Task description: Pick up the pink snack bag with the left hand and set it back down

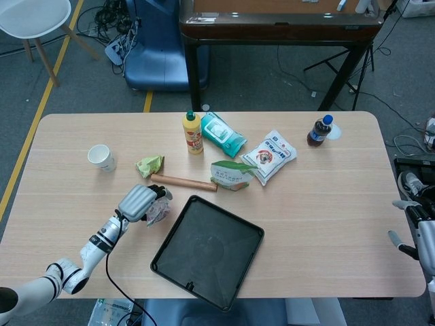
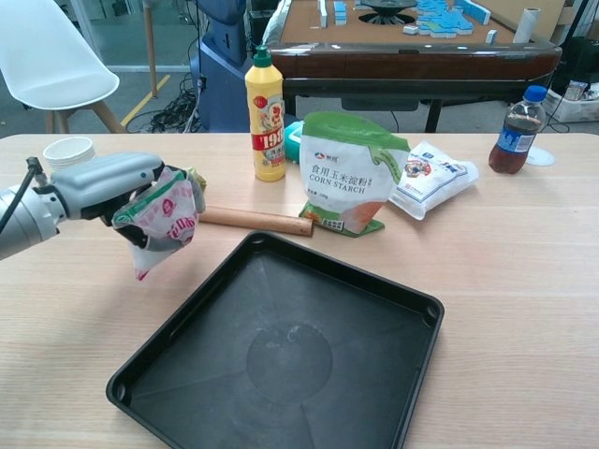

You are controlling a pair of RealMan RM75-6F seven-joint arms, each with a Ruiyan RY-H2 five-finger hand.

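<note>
My left hand (image 2: 112,182) (image 1: 138,202) grips the pink snack bag (image 2: 161,221) (image 1: 158,211) by its upper part. The bag hangs tilted in the air, its lower corner clear of the table, left of the black tray (image 2: 290,351) (image 1: 207,248). My right hand (image 1: 409,231) shows only partly at the right edge of the head view, off the table; how its fingers lie is not visible.
Behind the bag lie a wooden rolling pin (image 2: 255,221), a green crumpled wrapper (image 1: 149,165) and a paper cup (image 2: 67,152). A yellow bottle (image 2: 265,115), corn starch bag (image 2: 353,174), white snack bag (image 2: 430,178), teal wipes pack (image 1: 222,134) and cola bottle (image 2: 518,130) stand further back.
</note>
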